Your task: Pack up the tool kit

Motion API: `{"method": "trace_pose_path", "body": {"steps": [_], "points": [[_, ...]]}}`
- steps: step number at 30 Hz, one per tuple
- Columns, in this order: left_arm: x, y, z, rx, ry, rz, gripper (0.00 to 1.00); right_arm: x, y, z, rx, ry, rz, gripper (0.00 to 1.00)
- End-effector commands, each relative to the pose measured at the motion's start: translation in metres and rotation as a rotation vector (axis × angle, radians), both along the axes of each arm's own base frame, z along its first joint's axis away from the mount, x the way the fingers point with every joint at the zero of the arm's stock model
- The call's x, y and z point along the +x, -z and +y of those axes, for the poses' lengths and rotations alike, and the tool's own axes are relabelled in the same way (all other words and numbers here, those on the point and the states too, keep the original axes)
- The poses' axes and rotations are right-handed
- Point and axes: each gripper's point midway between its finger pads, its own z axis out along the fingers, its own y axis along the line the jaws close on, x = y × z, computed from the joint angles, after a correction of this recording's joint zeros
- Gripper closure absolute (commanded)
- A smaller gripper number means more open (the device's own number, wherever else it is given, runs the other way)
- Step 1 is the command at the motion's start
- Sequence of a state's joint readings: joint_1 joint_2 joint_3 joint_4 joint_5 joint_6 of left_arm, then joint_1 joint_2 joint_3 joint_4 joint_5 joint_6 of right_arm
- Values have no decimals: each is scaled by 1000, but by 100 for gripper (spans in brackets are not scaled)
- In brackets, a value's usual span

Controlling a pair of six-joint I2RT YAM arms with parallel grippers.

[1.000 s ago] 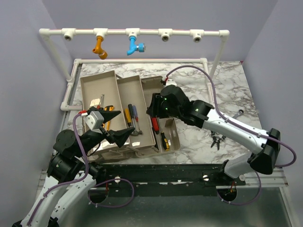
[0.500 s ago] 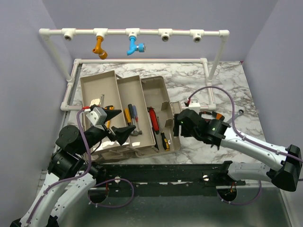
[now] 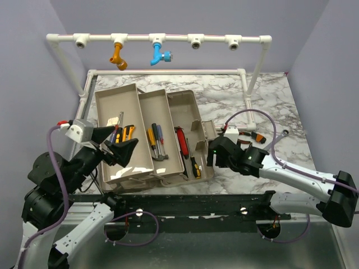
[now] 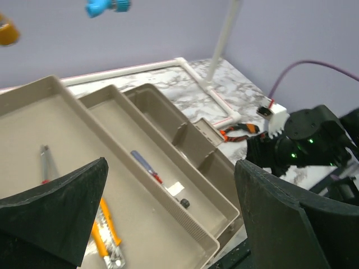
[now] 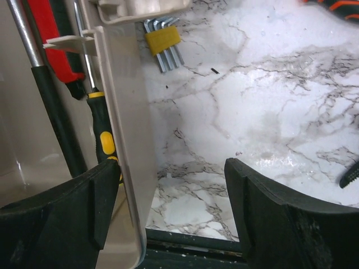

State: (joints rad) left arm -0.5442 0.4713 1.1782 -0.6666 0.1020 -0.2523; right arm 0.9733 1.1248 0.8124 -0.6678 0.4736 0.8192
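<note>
Top external view, near edge: the left gripper (image 3: 118, 143) has drawn back leftward since half a second ago, from the middle tray's near edge to above the near part of the left tray. Its fingers (image 4: 56, 216) stand wide apart with nothing between them. The right gripper (image 5: 169, 168) has held almost the same station over that half second; a second ago it hung over the right tray. Its fingers (image 5: 291, 224) are spread wide and grip nothing. One is over the tray and one over the counter (image 3: 224, 101), straddling the right wall of the toolbox (image 3: 115, 103) close to its near corner.

The toolbox sits open on the counter's left half, three beige trays side by side, unmoved. The red-handled tool (image 3: 181, 139) and the yellow-and-black screwdriver (image 3: 194, 166) lie in the right tray. A yellow-clipped set of hex keys (image 5: 162, 40) lies on the counter just beside that wall. Orange-and-black pliers (image 3: 250, 135) lie farther right. The white pipe frame (image 3: 168, 38) stands at the far side, unchanged.
</note>
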Motion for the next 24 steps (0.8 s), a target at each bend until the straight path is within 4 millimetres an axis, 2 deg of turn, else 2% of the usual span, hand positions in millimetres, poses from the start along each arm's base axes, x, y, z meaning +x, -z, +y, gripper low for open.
{"method": "trace_pose_path", "body": {"steps": [1,3,6,11,13,17,18,22,24], "points": [[8,22,56,25,-321,182,1,13,-4,15,33,-6,-43,19],[9,27,80,5,-467,241,1,18,-2,20,29,-7,-50,22],[8,32,93,-11,-543,273,2,28,3,26,16,-2,-52,26],[7,37,100,-15,-583,286,2,37,18,34,20,14,-35,47],[4,35,105,-19,-595,271,2,39,23,33,27,23,-25,59],[-4,30,124,-16,-666,243,1,42,26,11,14,82,-17,94],[-5,28,128,-15,-682,236,2,44,26,2,13,106,-16,99],[-6,26,135,-11,-716,233,1,49,19,-39,26,198,-31,99],[-4,27,133,-18,-714,242,1,49,16,-51,31,214,-42,99]]}}
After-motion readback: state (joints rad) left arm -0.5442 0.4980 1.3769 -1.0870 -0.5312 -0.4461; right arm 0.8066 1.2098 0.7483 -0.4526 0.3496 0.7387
